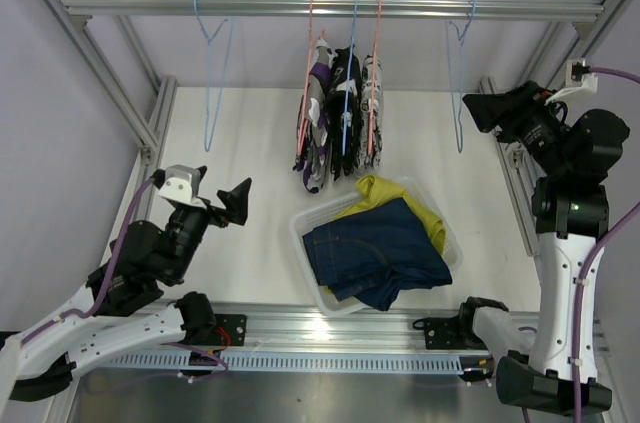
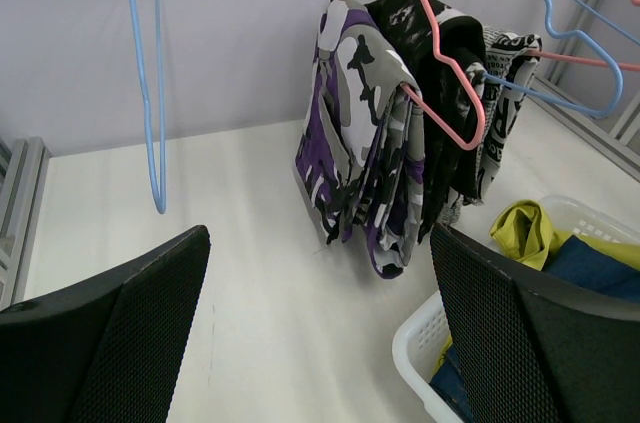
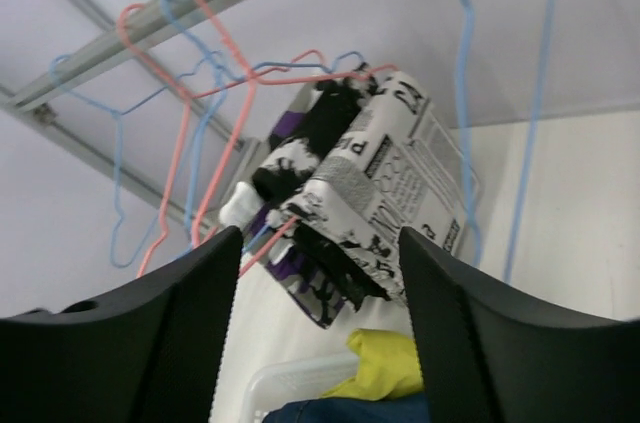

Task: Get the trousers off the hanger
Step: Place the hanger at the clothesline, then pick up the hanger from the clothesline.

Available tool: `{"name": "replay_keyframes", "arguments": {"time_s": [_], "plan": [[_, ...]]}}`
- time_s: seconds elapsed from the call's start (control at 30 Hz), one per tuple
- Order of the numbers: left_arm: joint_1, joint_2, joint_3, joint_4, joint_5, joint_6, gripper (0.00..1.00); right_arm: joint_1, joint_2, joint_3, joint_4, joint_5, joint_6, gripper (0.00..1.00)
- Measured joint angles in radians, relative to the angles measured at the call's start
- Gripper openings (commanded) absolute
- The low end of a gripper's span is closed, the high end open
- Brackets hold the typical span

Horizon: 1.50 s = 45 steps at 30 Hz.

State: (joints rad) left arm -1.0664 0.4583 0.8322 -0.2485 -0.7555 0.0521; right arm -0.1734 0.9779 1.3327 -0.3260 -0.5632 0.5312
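Note:
Three pairs of trousers hang on hangers from the rail (image 1: 330,7): purple-white-black patterned (image 1: 316,133) (image 2: 355,133), black-and-white splatter (image 1: 346,113) (image 2: 440,73), and grey-white patterned (image 1: 373,108) (image 3: 395,178). Navy trousers (image 1: 378,251) and yellow trousers (image 1: 388,195) lie in the white basket (image 1: 303,228). My left gripper (image 1: 222,201) (image 2: 315,328) is open and empty, low at the left, facing the hanging trousers. My right gripper (image 1: 483,108) (image 3: 320,313) is open and empty, raised at the right, facing the grey-white pair.
Two bare blue hangers hang on the rail, one at the left (image 1: 212,73) and one at the right (image 1: 460,73). Metal frame posts (image 1: 150,123) border the white table on both sides. The basket sits at the front centre.

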Motion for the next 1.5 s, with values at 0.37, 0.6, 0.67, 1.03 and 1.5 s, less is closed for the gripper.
{"name": "replay_keyframes", "arguments": {"time_s": [0.37,0.6,0.67,1.03,1.5], "plan": [[0.000,0.016,-0.002,0.000,0.000,0.000,0.96,0.237,0.164,0.050,0.081,-0.054,0.054,0.53],[0.000,0.016,-0.003,0.000,-0.002,0.001,0.96,0.325,0.307,0.126,0.100,-0.053,0.072,0.52],[0.000,0.011,-0.007,0.000,-0.004,0.001,0.96,0.343,0.333,0.146,0.114,-0.052,0.077,0.52],[0.001,-0.001,-0.013,0.000,-0.010,0.002,0.96,0.430,0.488,0.264,0.152,-0.037,0.090,0.51],[0.002,-0.043,-0.021,0.005,-0.010,0.010,0.96,0.467,0.612,0.319,0.218,-0.027,0.132,0.15]]}}
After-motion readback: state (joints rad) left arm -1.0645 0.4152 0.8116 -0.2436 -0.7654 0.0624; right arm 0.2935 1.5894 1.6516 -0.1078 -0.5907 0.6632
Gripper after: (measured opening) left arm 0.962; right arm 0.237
